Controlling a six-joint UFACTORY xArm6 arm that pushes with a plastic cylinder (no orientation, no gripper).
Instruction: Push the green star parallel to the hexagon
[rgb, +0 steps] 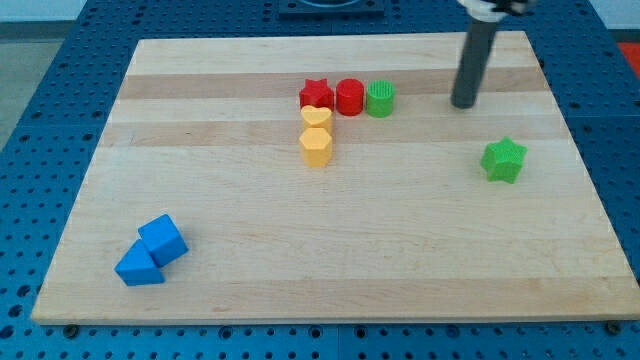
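Now my tip touching nothing, holding nothing, beside green star, up and left of it in view.

The star and the cylinder were green. The hexagon was yellow, two blocks blue, the board pale wood.

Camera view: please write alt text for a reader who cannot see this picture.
My tip rests on a wooden board, above and left of the green star, not touching it. Near the top centre cluster a red star, red cylinder, green cylinder, yellow heart and yellow hexagon; two blue blocks sit bottom left.
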